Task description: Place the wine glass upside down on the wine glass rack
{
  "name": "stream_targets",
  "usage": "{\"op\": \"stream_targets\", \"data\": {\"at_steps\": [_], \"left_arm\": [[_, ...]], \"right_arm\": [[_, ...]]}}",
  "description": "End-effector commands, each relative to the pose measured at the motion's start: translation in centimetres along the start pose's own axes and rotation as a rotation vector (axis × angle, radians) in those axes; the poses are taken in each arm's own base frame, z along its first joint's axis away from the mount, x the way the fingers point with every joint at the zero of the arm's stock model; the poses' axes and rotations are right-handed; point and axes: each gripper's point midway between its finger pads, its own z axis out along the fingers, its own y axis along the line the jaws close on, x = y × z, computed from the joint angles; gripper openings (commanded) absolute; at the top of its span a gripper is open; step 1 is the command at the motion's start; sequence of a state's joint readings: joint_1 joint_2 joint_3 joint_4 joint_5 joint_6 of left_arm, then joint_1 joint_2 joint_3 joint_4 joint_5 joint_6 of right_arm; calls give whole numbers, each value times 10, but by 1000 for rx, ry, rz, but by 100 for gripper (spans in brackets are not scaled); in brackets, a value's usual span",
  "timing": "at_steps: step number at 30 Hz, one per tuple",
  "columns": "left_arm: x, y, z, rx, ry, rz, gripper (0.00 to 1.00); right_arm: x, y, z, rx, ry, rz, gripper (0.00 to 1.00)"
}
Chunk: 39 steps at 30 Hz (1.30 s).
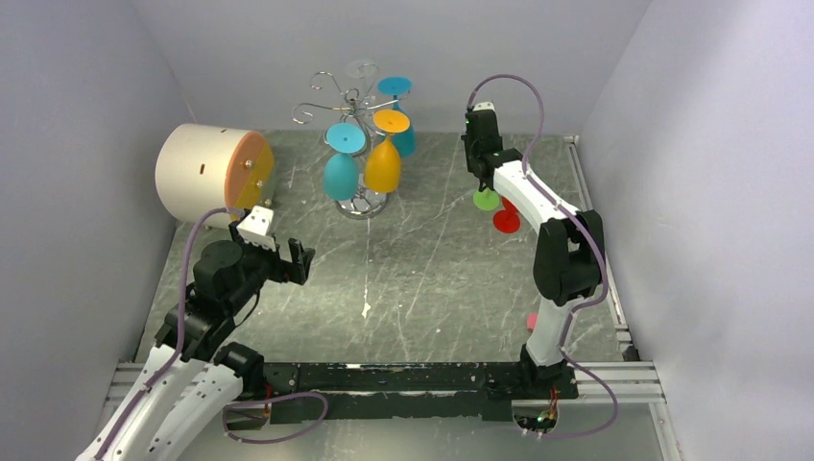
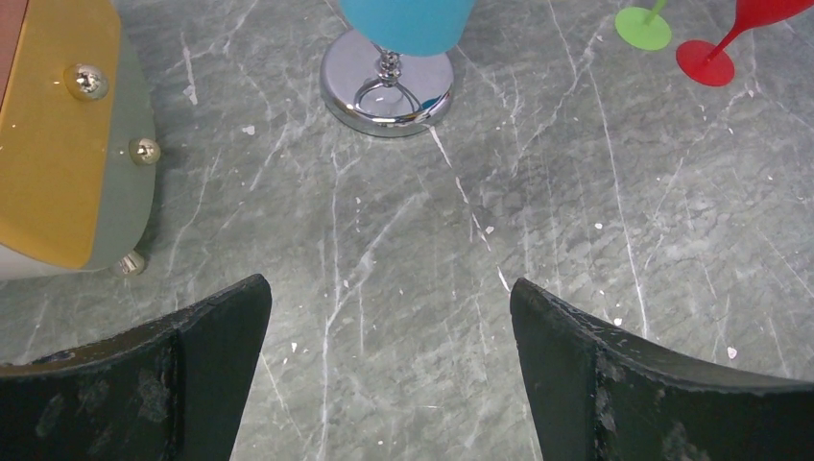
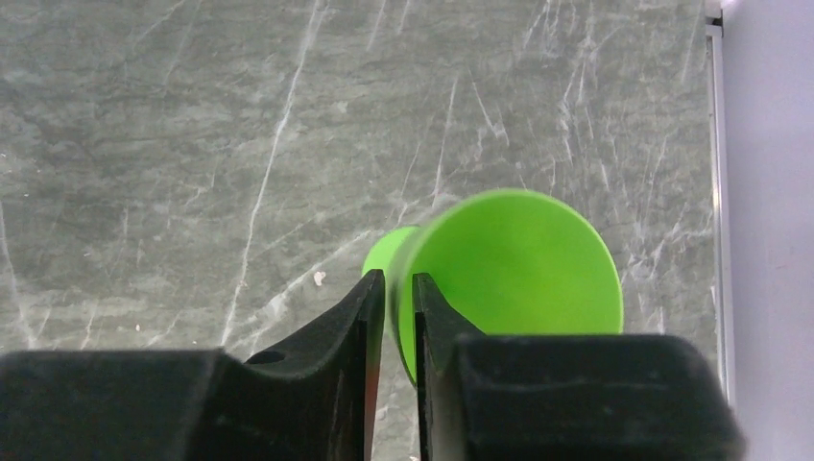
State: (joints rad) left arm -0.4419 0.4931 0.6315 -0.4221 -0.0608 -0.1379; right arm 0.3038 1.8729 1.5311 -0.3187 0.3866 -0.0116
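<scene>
At back right of the surface [image 1: 422, 279], right claw [image 3: 398, 280] is pressed almost together, pinching the bowl wall of the green glass [image 3: 518, 279]. Glass is upright, foot down by the surface; whether the foot touches it I can't tell. Red glass [image 2: 706, 62] stands just beside it on the near side. Rack [image 1: 365, 206] is at back centre, well apart from the green glass, with its chrome base [image 2: 384, 91] on the surface. Two teal glasses [image 1: 340, 175] and an orange glass [image 1: 383, 165] hang on it upside down. Left claw [image 2: 389, 298] is spread wide, holding nothing, over bare surface at near left, facing the rack base. Cream cylinder [image 1: 202, 173] with orange end lies at back left, near the rack.
</scene>
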Motion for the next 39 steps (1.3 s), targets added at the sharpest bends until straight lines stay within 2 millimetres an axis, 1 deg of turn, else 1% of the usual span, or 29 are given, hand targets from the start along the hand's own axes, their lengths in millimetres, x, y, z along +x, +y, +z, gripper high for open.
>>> {"op": "stream_targets", "data": {"at_steps": [1, 3, 10, 17, 21, 24, 28, 31, 33, 35, 36, 39], "left_arm": [[-12, 2, -4, -16, -19, -4, 99], [-12, 2, -4, -15, -20, -3, 99], [-11, 0, -3, 0, -16, 3, 99], [-11, -3, -4, 14, -15, 8, 99], [-12, 8, -5, -49, -23, -13, 99], [-14, 2, -6, -12, -33, 0, 99], [-16, -9, -6, 55, -51, 26, 99], [-18, -18, -5, 118, -83, 72, 96], [-23, -23, -5, 151, -117, 106, 94], [-29, -33, -7, 214, -149, 163, 93], [-31, -42, -9, 269, -162, 211, 93], [-38, -59, -17, 386, -203, 346, 92]], "right_arm": [[-14, -3, -2, -13, -34, 3, 17], [-16, -3, -6, -24, -48, 11, 11], [-29, -2, -24, -67, -103, 22, 0], [-43, 2, -46, -130, -153, 57, 0], [-56, 5, -67, -185, -193, 97, 0], [-67, 1, -89, -207, -238, 136, 0], [-82, 0, -127, -266, -306, 190, 0], [-88, 0, -153, -321, -347, 226, 0], [-87, -1, -169, -346, -360, 246, 0], [-89, -1, -187, -389, -379, 259, 0], [-91, 0, -200, -423, -396, 266, 0], [-93, -1, -228, -474, -425, 278, 0]]}}
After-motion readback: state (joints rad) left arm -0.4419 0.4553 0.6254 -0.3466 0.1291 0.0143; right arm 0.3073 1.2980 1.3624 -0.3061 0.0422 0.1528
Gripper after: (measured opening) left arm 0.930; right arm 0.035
